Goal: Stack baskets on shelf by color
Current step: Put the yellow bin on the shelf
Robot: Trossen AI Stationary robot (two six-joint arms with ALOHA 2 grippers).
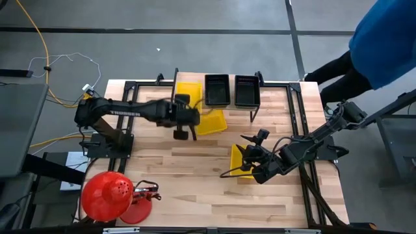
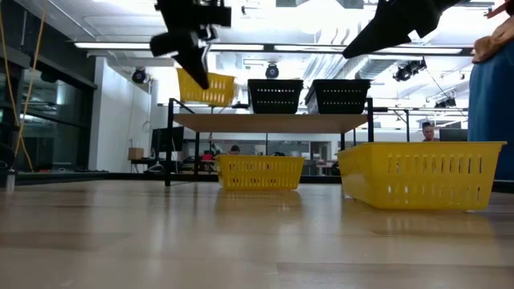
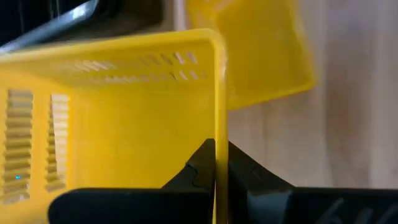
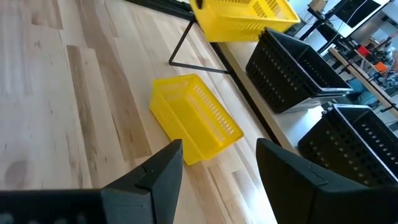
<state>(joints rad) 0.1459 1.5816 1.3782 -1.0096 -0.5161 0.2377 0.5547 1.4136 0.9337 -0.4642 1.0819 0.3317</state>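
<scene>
High view shows you the left gripper (image 1: 181, 121) stretched out toward three o'clock, clamping the rim of a bright yellow slotted plastic basket (image 1: 189, 93) on the light wood shelf's (image 1: 263, 91) left end, right gripper (image 1: 249, 157) wide.

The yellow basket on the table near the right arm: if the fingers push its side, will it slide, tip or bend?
The yellow basket sits flat and low on the smooth wood table, so it would probably slide rather than tip. It looks like thin plastic with slotted walls, so likely light, and the walls may flex a little. The right gripper hovers beside it, fingers open.
</scene>
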